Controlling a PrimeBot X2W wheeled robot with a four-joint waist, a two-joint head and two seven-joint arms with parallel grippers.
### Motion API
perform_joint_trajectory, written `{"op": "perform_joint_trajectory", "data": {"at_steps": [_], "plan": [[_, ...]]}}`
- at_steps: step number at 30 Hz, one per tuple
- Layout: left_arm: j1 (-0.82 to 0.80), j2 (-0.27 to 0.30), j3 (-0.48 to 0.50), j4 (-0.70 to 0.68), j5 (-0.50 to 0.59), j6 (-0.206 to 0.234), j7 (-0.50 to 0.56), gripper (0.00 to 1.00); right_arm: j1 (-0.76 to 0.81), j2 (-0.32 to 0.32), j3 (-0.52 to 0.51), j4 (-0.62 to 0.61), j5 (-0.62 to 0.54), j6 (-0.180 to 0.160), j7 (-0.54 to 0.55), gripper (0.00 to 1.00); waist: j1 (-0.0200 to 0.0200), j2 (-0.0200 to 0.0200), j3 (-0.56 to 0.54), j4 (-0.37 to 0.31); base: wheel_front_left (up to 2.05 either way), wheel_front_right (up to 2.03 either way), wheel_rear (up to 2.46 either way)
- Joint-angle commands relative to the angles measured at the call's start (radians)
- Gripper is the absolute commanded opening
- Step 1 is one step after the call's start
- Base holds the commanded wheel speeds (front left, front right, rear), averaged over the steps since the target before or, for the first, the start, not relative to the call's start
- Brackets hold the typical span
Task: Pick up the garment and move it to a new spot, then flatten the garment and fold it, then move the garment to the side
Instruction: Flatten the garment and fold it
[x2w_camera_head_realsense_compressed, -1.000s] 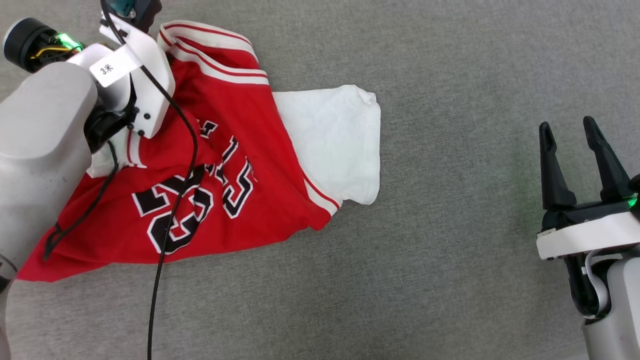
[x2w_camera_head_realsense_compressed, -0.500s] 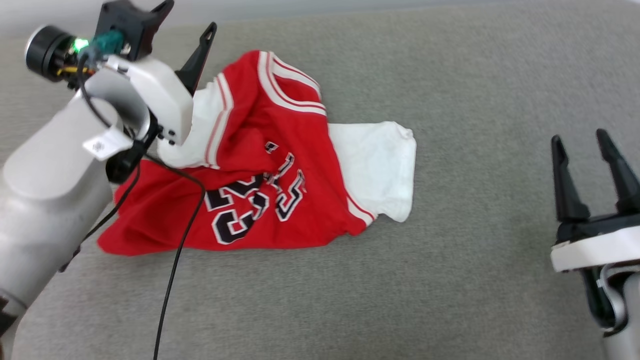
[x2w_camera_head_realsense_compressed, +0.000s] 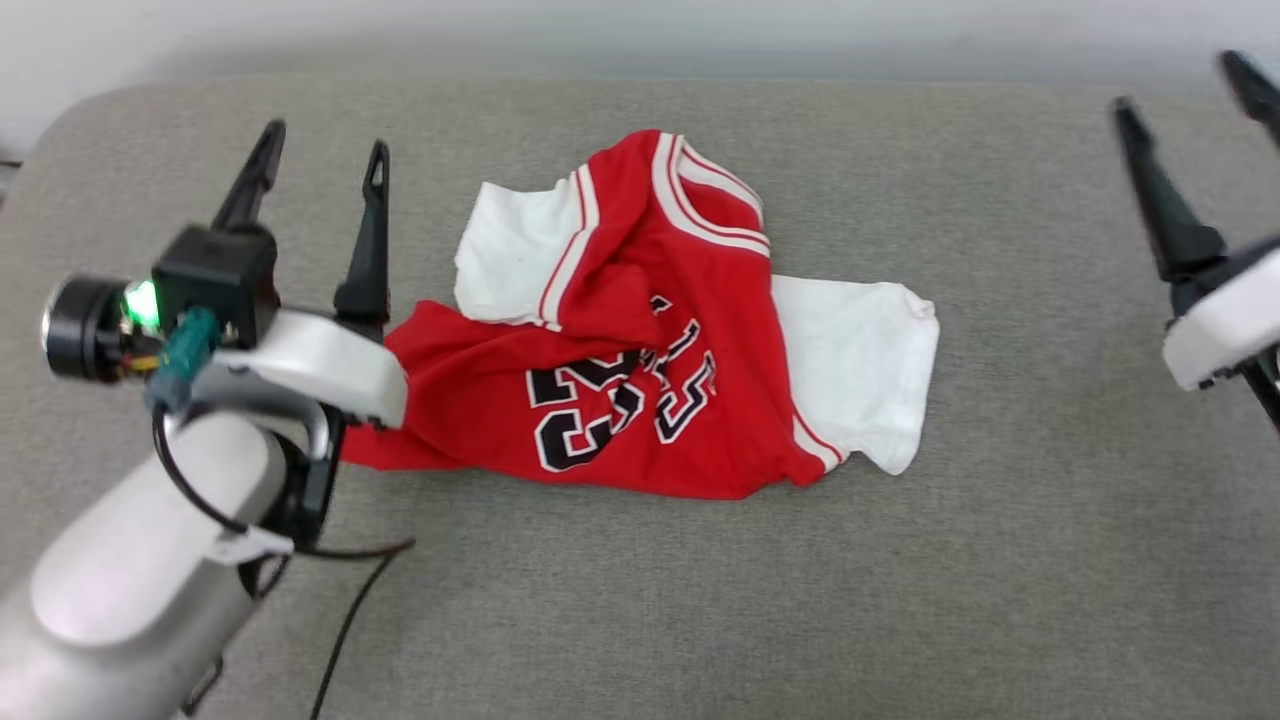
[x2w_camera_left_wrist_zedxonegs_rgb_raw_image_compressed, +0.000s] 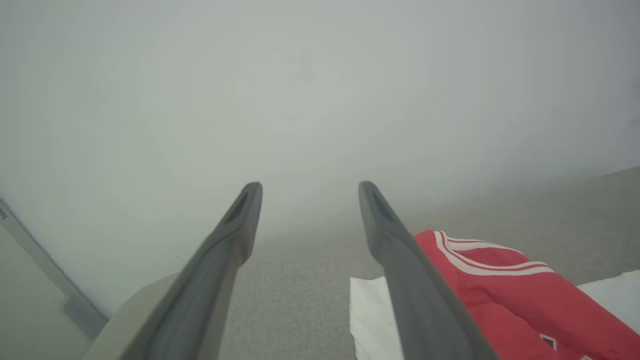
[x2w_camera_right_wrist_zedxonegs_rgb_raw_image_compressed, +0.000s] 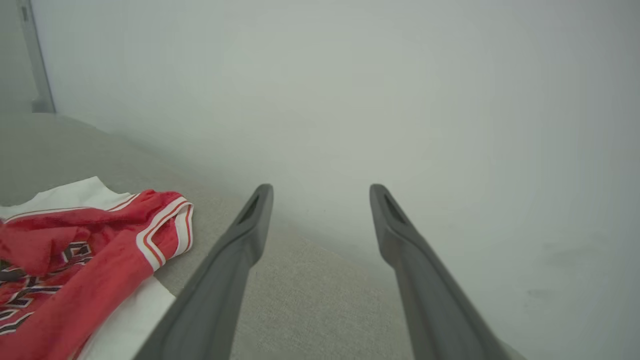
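Observation:
The garment (x2w_camera_head_realsense_compressed: 640, 400), a red jersey with white sleeves and black lettering, lies crumpled in the middle of the grey padded surface (x2w_camera_head_realsense_compressed: 700, 600). My left gripper (x2w_camera_head_realsense_compressed: 322, 152) stands open just left of it, raised, with nothing between its fingers. The left wrist view has the garment (x2w_camera_left_wrist_zedxonegs_rgb_raw_image_compressed: 500, 295) beside the gripper's (x2w_camera_left_wrist_zedxonegs_rgb_raw_image_compressed: 310, 192) right finger. At the upper right my right gripper (x2w_camera_head_realsense_compressed: 1185, 85) is open and empty, well clear of the shirt. The right wrist view shows the garment (x2w_camera_right_wrist_zedxonegs_rgb_raw_image_compressed: 75, 260) to the left of that gripper (x2w_camera_right_wrist_zedxonegs_rgb_raw_image_compressed: 320, 192).
A pale wall (x2w_camera_head_realsense_compressed: 640, 30) runs along the far edge of the surface. The surface's rounded corner (x2w_camera_head_realsense_compressed: 60, 120) is at the far left. A black cable (x2w_camera_head_realsense_compressed: 340, 620) hangs from my left arm over the near surface.
My left gripper has opened, let go of the garment and lifted away to its left. The right gripper has risen. The head camera has tilted up, so the whole scene has shifted.

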Motion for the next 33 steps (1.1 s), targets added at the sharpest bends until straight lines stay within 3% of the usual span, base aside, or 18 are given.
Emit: {"op": "perform_joint_trajectory", "data": {"at_steps": [1,6,10,15,19,25,33], "plan": [[0.037,-0.015,0.024,-0.022,0.015,0.012,-0.004,1.00,-0.030,-0.020,0.029,0.009,0.021,-0.001,0.037,1.00,0.0001,0.0000,0.003,0.014,0.00,0.00,0.00],[0.193,-0.077,0.146,-0.090,0.094,0.036,-0.005,1.00,-0.146,-0.127,0.237,0.050,0.158,-0.001,0.315,1.00,0.0001,0.0000,0.016,0.046,0.00,0.00,0.00],[0.283,-0.146,0.224,-0.108,0.156,0.014,-0.005,1.00,-0.209,-0.218,0.389,0.076,0.313,-0.001,0.565,1.00,0.0001,0.0000,0.032,0.085,0.00,0.00,0.00],[0.347,-0.242,0.296,-0.113,0.233,-0.039,-0.005,1.00,-0.275,-0.292,0.503,0.114,0.443,-0.001,0.751,1.00,0.0001,0.0000,0.071,0.140,0.00,0.00,0.00],[0.368,-0.315,0.347,-0.107,0.290,-0.088,-0.004,1.00,-0.325,-0.294,0.545,0.168,0.483,-0.001,0.799,1.00,0.0001,0.0000,0.112,0.178,0.00,0.00,0.00],[0.388,-0.408,0.408,-0.085,0.366,-0.160,-0.004,1.00,-0.351,-0.263,0.616,0.254,0.500,-0.001,0.786,1.00,0.0001,0.0000,0.151,0.211,0.00,0.00,0.00],[0.407,-0.474,0.475,-0.050,0.433,-0.230,-0.004,1.00,-0.295,-0.259,0.754,0.311,0.525,0.001,0.742,1.00,0.0001,0.0000,0.157,0.207,0.00,0.00,0.00]]}}
